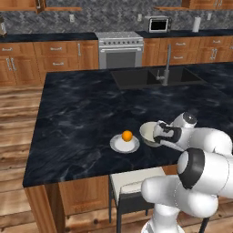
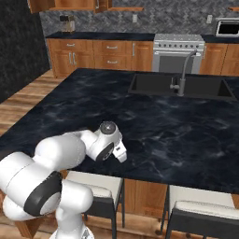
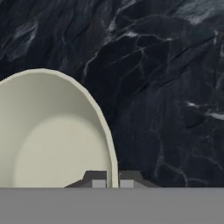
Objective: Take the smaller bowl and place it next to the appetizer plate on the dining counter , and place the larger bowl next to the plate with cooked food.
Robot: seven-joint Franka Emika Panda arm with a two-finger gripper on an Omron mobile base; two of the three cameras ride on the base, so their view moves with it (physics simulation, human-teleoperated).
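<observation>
The smaller bowl [image 1: 148, 132], pale cream, sits low at the near edge of the dining counter [image 1: 77, 113], just right of the appetizer plate [image 1: 119, 145]. That small white plate carries an orange fruit [image 1: 127, 135]. My gripper [image 1: 157, 139] is shut on the bowl's right rim. In the hand view the bowl [image 3: 52, 140] takes up the left side, and my gripper [image 3: 113, 179] has one fingertip [image 3: 98, 178] inside the rim and the other outside. I cannot tell whether the bowl touches the black top. The larger bowl and the yellow plate are out of view.
A sink [image 1: 154, 78] with a faucet [image 1: 166, 68] is set into the counter's far side. White-seated stools [image 1: 136, 183] [image 2: 203, 210] stand under the near edge. A stove [image 1: 121, 50] and wooden cabinets line the back wall.
</observation>
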